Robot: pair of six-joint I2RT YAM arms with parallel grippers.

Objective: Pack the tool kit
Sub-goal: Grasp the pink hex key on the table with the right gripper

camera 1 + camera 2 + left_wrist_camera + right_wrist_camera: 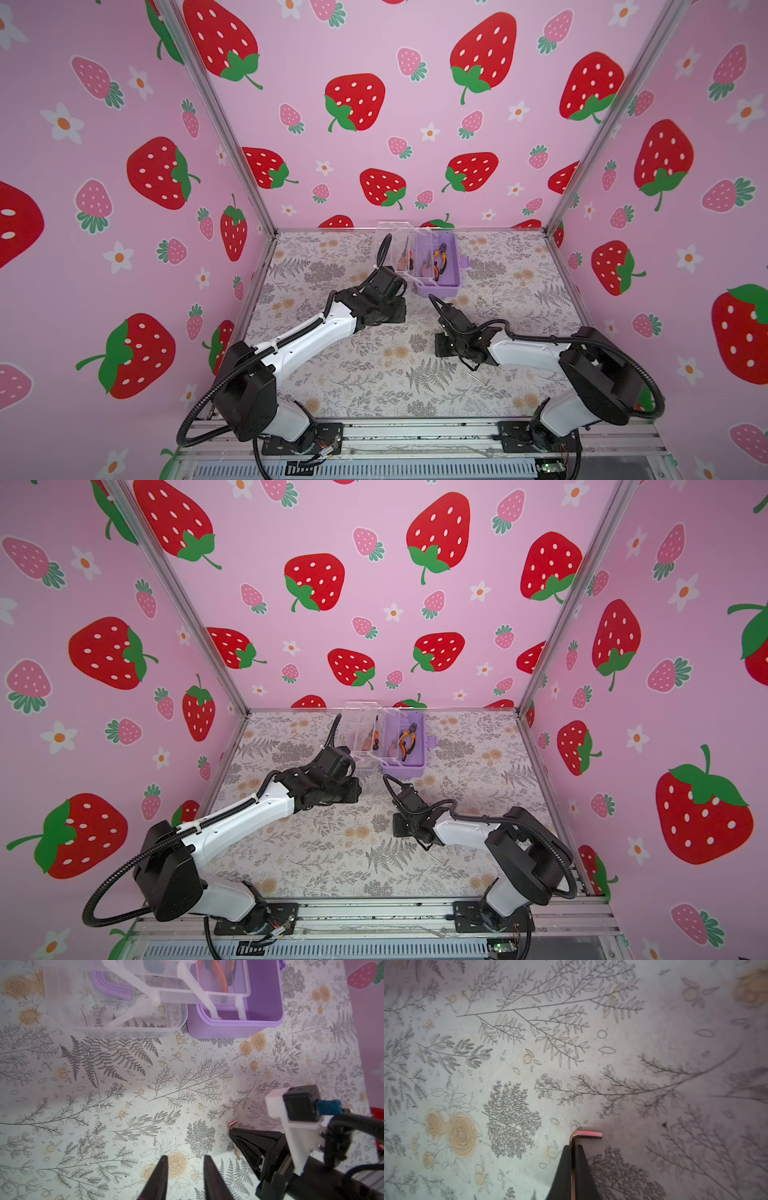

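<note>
right gripper (pixel 573 1148) pinches small L-shaped silver metal hex key (pixel 588 1134); left gripper (pixel 185 1160) sits part-spread, gripping nothing, over floral-print tabletop (pixel 124 1084).

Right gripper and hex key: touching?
Touching. The right wrist view shows the right gripper clamped on the long leg of the hex key, with the bent end sticking out past the fingertips.

Left pincer (pixel 185 1157) parted, empty — right pincer (pixel 573 1147) clamped (tips nearly touching) on hex key (pixel 588 1134).
</note>
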